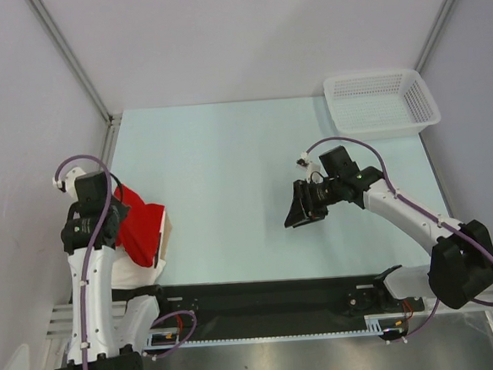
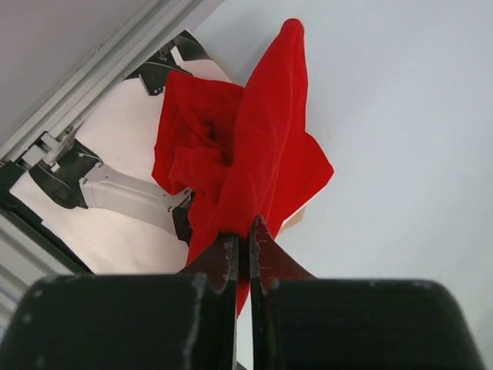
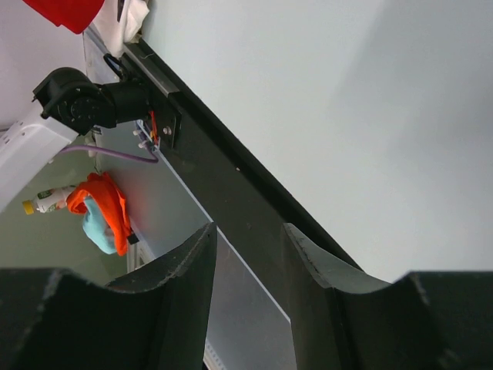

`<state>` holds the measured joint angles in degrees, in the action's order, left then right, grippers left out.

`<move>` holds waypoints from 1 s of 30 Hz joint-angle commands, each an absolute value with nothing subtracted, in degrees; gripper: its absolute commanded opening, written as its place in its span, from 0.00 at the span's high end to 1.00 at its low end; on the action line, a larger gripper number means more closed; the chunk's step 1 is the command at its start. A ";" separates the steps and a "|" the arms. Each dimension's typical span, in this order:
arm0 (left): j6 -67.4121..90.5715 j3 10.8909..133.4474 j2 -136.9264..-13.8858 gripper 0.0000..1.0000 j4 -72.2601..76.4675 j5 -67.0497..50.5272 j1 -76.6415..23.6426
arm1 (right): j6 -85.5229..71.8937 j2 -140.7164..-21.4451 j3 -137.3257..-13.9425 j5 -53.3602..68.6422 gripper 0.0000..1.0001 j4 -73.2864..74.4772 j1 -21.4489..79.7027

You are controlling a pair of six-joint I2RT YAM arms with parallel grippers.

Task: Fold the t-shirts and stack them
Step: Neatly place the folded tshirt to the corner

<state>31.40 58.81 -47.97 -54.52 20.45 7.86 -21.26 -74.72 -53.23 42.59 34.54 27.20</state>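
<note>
The left gripper (image 2: 243, 235) is clenched tight on a bit of the red t-shirt (image 2: 266, 154). Its two fingers (image 2: 223, 258) are pressed close, with the red cloth pinched between them. From the pinch, the t-shirt spreads out in a rumpled packet. It is not flat but it is folded. One end sticks out in a long point over the pale blue desk (image 1: 228, 169).

From the top camera, the t-shirt sits at the left side of the desk, near the front corner, right beside the left arm. Part of it lies over something white and flat with a tan edge (image 1: 164, 237). I cannot tell what that thing is.

The right gripper (image 3: 248, 231) is released. Its fingers stand apart and nothing is between them. It hangs in the air over the middle of the desk, well apart from the t-shirt, and it points down toward the black strip (image 3: 231, 193) along the front edge of the desk.

A white mesh basket (image 1: 380, 104) sits at the far right corner of the desk, well away from both grippers.
</note>
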 commanded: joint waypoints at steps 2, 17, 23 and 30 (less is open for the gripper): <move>23.75 59.41 -46.67 0.99 -49.13 23.99 8.35 | -20.04 -75.15 -53.88 43.95 0.55 34.89 27.42; 30.40 53.00 -43.33 1.00 -51.59 34.64 7.73 | -20.12 -78.84 -56.60 43.95 0.56 35.77 29.00; 34.80 54.58 -47.99 1.00 -52.83 28.05 10.46 | -23.37 -81.20 -58.88 41.05 0.53 32.96 33.12; 37.08 50.81 -50.09 1.00 -52.12 27.77 12.83 | -28.38 -88.32 -64.86 42.45 0.52 27.96 38.05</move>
<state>34.37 52.60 -49.19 -52.90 29.17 11.16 -25.06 -86.87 -61.89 41.80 31.86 36.60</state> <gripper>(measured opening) 0.036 0.480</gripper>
